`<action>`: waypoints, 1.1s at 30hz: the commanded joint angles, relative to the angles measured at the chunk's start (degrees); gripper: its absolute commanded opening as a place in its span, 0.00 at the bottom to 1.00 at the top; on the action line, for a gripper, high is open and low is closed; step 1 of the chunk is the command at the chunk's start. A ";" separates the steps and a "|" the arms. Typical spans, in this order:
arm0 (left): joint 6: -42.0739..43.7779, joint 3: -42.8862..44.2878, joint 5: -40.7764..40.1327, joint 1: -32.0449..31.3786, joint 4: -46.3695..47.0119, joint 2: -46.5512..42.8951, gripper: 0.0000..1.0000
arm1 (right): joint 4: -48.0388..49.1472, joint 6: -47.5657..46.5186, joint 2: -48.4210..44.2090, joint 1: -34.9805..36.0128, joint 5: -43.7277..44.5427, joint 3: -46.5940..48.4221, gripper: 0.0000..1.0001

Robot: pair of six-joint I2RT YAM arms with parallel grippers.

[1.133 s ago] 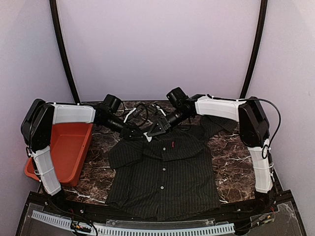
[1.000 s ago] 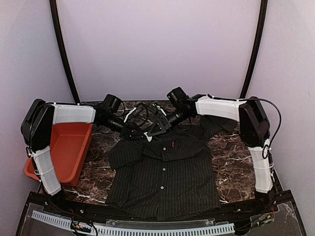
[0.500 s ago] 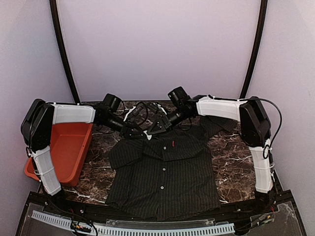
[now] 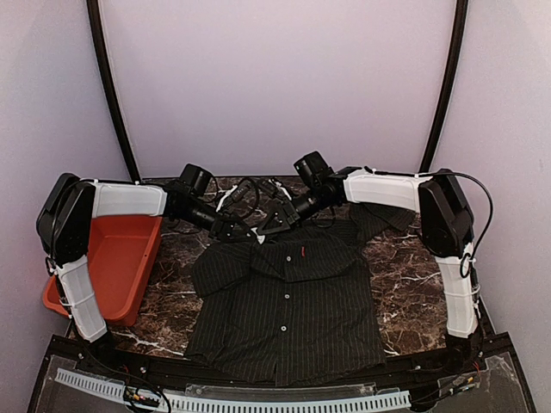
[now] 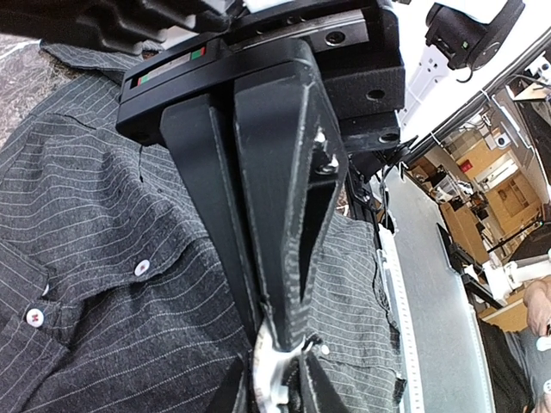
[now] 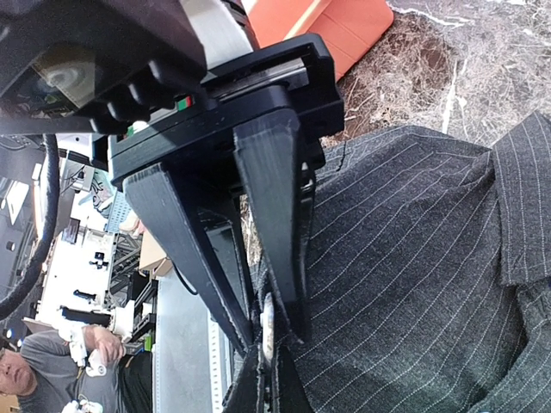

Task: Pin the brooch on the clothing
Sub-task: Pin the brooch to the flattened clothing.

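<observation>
The clothing, a dark pinstriped shirt [image 4: 288, 301] with white buttons and a tiny red tag [image 4: 302, 251], lies flat on the table. Both grippers meet tip to tip just above its collar. Between them is the brooch [image 4: 258, 237], small and silvery white. In the left wrist view the brooch [image 5: 269, 379] pokes out beyond my left gripper [image 5: 280, 331], whose fingers are pinched together on its edge. In the right wrist view my right gripper [image 6: 265, 337] is shut on the brooch [image 6: 268, 331], seen edge-on, with shirt fabric [image 6: 413, 258] beside it.
An orange bin [image 4: 120, 258] sits at the table's left edge, under the left arm. Dark marble tabletop [image 4: 405, 275] shows around the shirt. Loose cables [image 4: 250, 194] hang behind the two grippers. A purple backdrop closes in the back and sides.
My left gripper's fingers have drawn closer together around the brooch. Both grippers have stayed in place. The shirt has stayed put.
</observation>
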 commanded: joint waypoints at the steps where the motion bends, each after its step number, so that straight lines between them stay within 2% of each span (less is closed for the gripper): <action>1: -1.18 -1.10 -2.13 0.18 2.18 -0.90 0.16 | 2.58 0.53 -2.33 0.95 -4.31 -0.26 0.00; 3: -1.80 -1.06 -3.08 0.10 2.59 -0.86 0.05 | 2.62 0.48 -2.26 1.03 -4.35 -0.31 0.00; 5: -2.23 -1.02 -3.70 0.09 2.79 -0.76 0.03 | 2.71 0.58 -2.28 1.12 -4.37 -0.35 0.00; 16: -2.38 -0.76 -4.47 0.04 2.59 -0.74 0.03 | 2.48 0.57 -2.34 1.30 -4.15 -0.19 0.00; 21: 3.88 1.64 -7.96 -1.03 -5.80 -0.51 0.04 | -0.48 -1.25 -2.28 1.21 -1.60 1.42 0.00; 27: 6.10 3.20 -8.71 -1.23 -9.69 -0.03 0.05 | -5.81 -5.09 -2.10 1.30 1.76 3.40 0.00; 33: 7.23 4.01 -8.94 -1.23 -11.58 0.01 0.08 | -6.82 -6.49 -2.69 1.25 2.93 3.32 0.00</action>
